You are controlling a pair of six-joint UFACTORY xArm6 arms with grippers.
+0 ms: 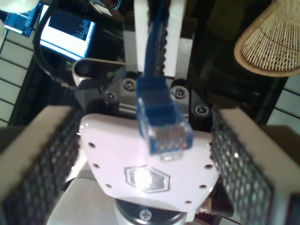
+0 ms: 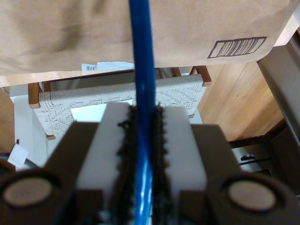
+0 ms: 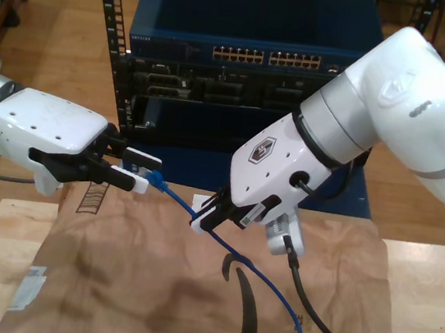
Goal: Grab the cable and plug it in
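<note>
Cable grabbed, not yet plugged in.
My second gripper clamps it mid-length; my first gripper stands apart around the plug; switch far.

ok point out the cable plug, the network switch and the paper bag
cable plug [image 1: 165,133]: first wrist view, clear connector tip
network switch [image 3: 267,58]: exterior view, row of ports
paper bag [image 3: 147,288]: exterior view, flat brown middle

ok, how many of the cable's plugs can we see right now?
1: the plug sits at my first gripper, on the exterior view's left. The cable runs off that view's bottom edge, other end hidden.
</note>
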